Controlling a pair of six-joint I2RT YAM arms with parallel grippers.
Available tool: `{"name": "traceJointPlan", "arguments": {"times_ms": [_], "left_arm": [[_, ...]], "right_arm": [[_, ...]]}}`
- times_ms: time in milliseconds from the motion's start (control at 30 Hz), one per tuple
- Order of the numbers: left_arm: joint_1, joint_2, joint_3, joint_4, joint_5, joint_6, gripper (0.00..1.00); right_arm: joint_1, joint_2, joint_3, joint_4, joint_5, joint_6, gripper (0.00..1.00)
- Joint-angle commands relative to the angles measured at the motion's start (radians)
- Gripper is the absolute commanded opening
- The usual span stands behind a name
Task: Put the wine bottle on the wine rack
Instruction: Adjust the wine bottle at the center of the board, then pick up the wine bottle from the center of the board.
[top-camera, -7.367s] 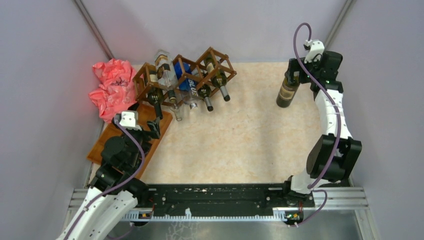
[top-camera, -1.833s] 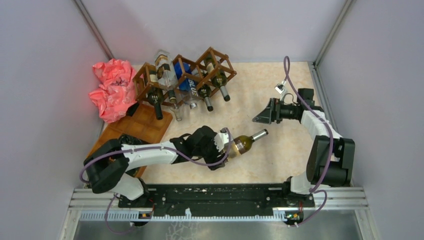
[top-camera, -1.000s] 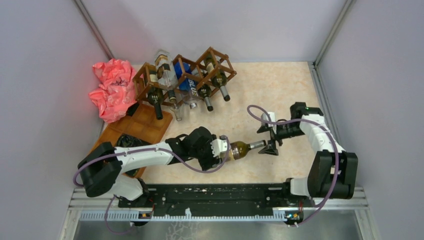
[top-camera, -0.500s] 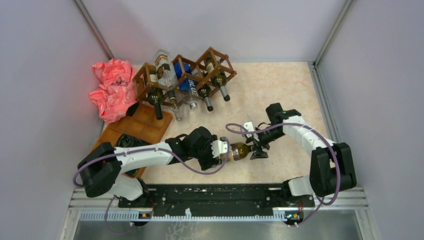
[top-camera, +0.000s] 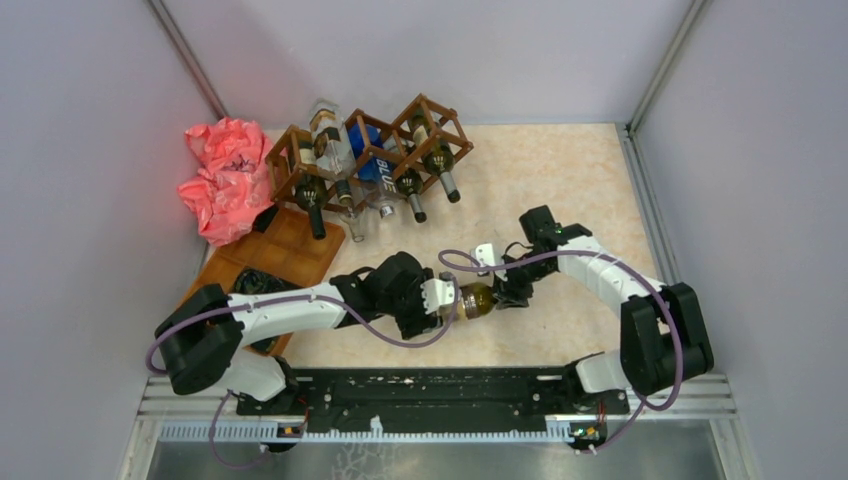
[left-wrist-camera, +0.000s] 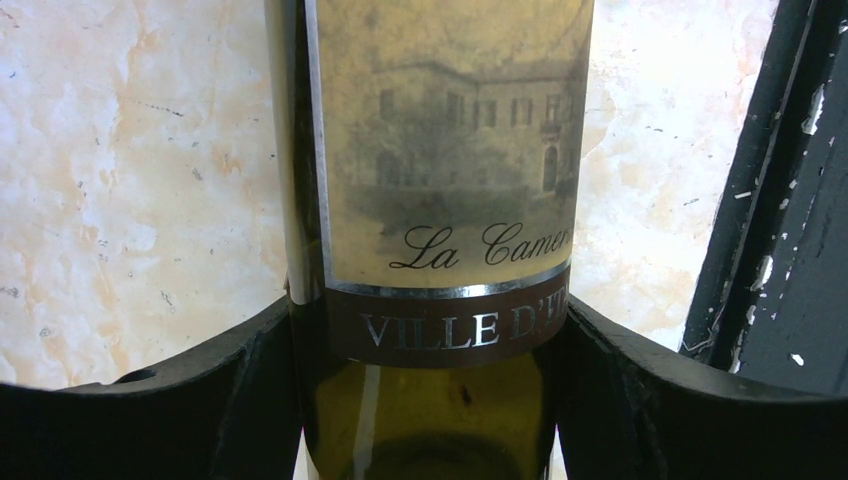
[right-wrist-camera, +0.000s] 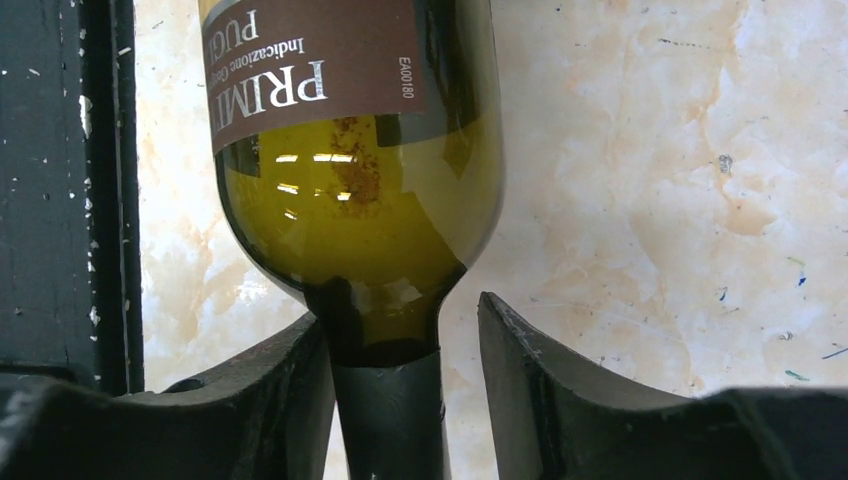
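Bottles (top-camera: 411, 186) in wine rack (top-camera: 428, 103), pink bag (top-camera: 222, 175) beside

A: The wine bottle (right-wrist-camera: 360, 210)?
B: Glossy olive-green glass; matt paper label (left-wrist-camera: 445, 150) with a silvery foil band.
A: The surface (right-wrist-camera: 650, 150)?
B: Smooth, cream, marble-patterned. The left claw (left-wrist-camera: 428, 300) is matt black plastic; the wine rack (top-camera: 372, 150), upper left of the frame, dark wood.

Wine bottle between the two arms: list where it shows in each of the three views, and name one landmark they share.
Top external: the wine bottle lies sideways just below centre, between the left gripper and the right gripper.
Left wrist: its labelled body fills the centre, gripped between two dark fingers.
Right wrist: its shoulder and neck sit left of centre, neck pointing down between the fingers.
Shared landmark: the marbled beige tabletop.
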Motion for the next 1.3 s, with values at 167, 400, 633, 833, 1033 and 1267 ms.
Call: {"name": "traceJointPlan", "arguments": {"times_ms": [167, 400, 633, 833, 1033, 1267], "left_arm": [[-0.002, -0.032, 0.042, 0.08, 0.035, 0.014, 0.0], [-0.003, -0.019, 0.043, 0.091, -0.019, -0.013, 0.19], [-0.003, -0.048, 0.041, 0.089, -0.086, -0.097, 0.82], [-0.002, -0.153, -0.015, 0.11, -0.099, -0.123, 0.99], [-0.002, -0.274, -0.046, 0.132, -0.129, -0.167, 0.99], [-0.002, -0.43, -0.033, 0.123, -0.128, -0.217, 0.99]], "right_arm": [[0.011, -0.039, -0.003, 0.011, -0.052, -0.023, 0.09], [0.011, -0.085, 0.019, -0.02, -0.075, 0.027, 0.0], [0.007, -0.098, 0.021, -0.007, -0.12, 0.123, 0.0], [-0.035, -0.113, 0.026, -0.007, -0.17, 0.144, 0.0], [-0.075, -0.127, 0.026, -0.036, -0.205, 0.124, 0.0], [-0.11, -0.139, 0.026, -0.064, -0.235, 0.103, 0.0]]}}
